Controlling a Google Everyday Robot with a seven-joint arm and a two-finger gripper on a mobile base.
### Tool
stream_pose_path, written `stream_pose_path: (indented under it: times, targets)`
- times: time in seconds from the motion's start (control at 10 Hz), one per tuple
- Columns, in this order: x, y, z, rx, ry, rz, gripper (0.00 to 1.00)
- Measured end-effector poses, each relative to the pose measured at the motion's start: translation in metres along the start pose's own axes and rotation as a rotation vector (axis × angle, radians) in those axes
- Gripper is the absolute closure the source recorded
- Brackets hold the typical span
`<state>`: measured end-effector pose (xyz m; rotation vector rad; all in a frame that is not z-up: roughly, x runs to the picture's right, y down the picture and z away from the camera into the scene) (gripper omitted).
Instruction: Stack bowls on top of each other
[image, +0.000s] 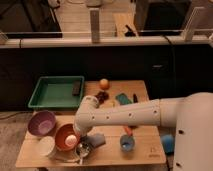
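Pincer (79, 142) sits low over the orange-red bowl (64, 136) at the desk's (142, 152) near-left; can't tell its state. Purple bowl (41, 122) lies just far-left, white bowl (46, 146) just near-left.

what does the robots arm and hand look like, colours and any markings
The arm is a thick, rounded white tube widening into a bulky white shoulder at the right, with a rounded white joint at its left end. A row of small dark dots runs along its side. No loose cables show. The hand, at the orange-red bowl, is mostly hidden; only a pale rounded part shows.
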<state>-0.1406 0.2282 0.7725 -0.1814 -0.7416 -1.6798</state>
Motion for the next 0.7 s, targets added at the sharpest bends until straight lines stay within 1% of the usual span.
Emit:
stream_pose_path:
  times: [0.4,0.5,0.6,0.7]
  targets:
    - [0.000,0.000,0.000,0.000,0.000,0.001,0.93]
    - [0.000,0.001,-0.001,0.003,0.001,0.003,0.97]
    - [0.000,0.004,-0.006,0.030,0.009,0.011,0.99]
    - [-0.001,0.009,-0.018,0.089,0.024,0.024,1.00]
